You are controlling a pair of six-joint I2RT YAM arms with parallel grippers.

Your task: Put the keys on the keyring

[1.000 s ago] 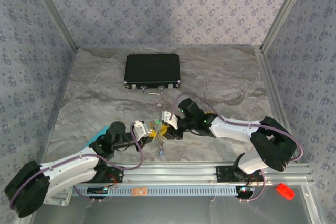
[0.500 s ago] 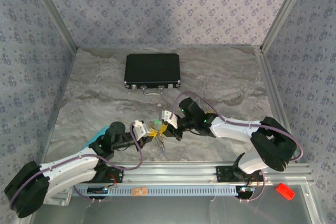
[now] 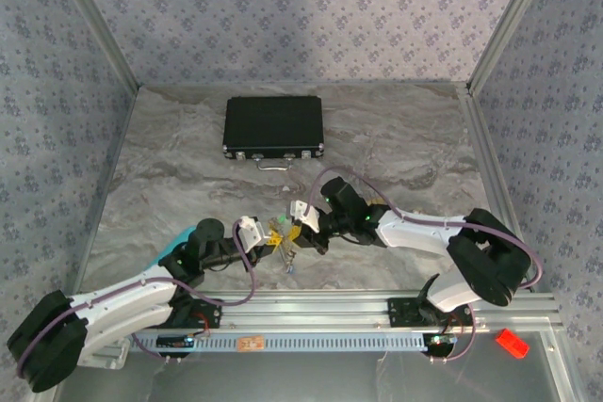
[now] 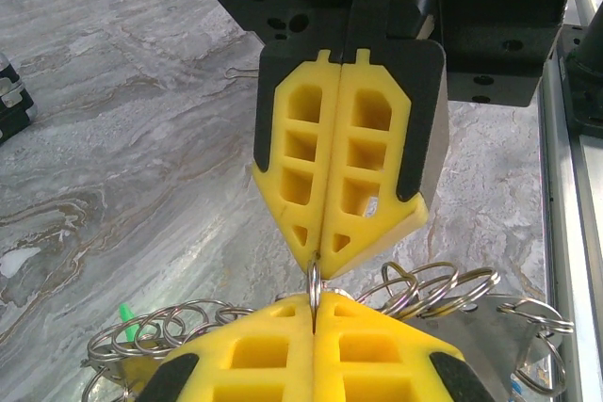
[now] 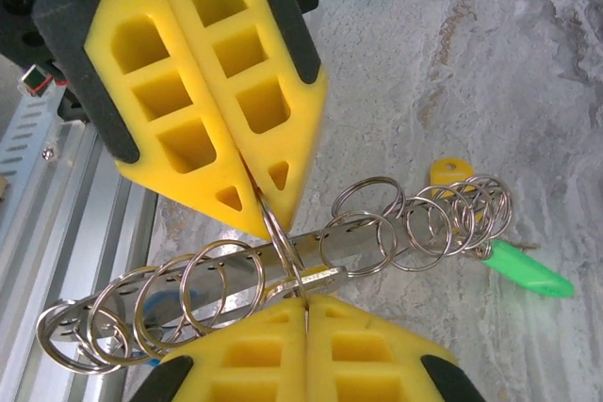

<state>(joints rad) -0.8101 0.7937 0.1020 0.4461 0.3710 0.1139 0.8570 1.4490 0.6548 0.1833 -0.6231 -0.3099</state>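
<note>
The keyring (image 3: 284,234) is a perforated metal strip (image 5: 377,233) threaded with several silvery split rings, held just above the table between the two arms. My left gripper (image 4: 316,300) is shut on one upright ring (image 4: 315,281). My right gripper (image 5: 303,300) is shut on the same ring (image 5: 283,237) from the opposite side, so the yellow tips nearly touch. In the top view the left gripper (image 3: 268,236) and the right gripper (image 3: 300,230) meet tip to tip. A key's yellow head (image 5: 448,173) lies behind the far rings, next to a green tag (image 5: 528,272).
A shut black case (image 3: 274,126) lies at the back of the marble table (image 3: 396,138). An aluminium rail (image 3: 377,309) runs along the near edge, with a small red object (image 3: 512,343) beyond it at the right. Side walls close in the table.
The right gripper has closed on the ring. The hanging end of the keyring has risen slightly. Both arms have barely moved.
</note>
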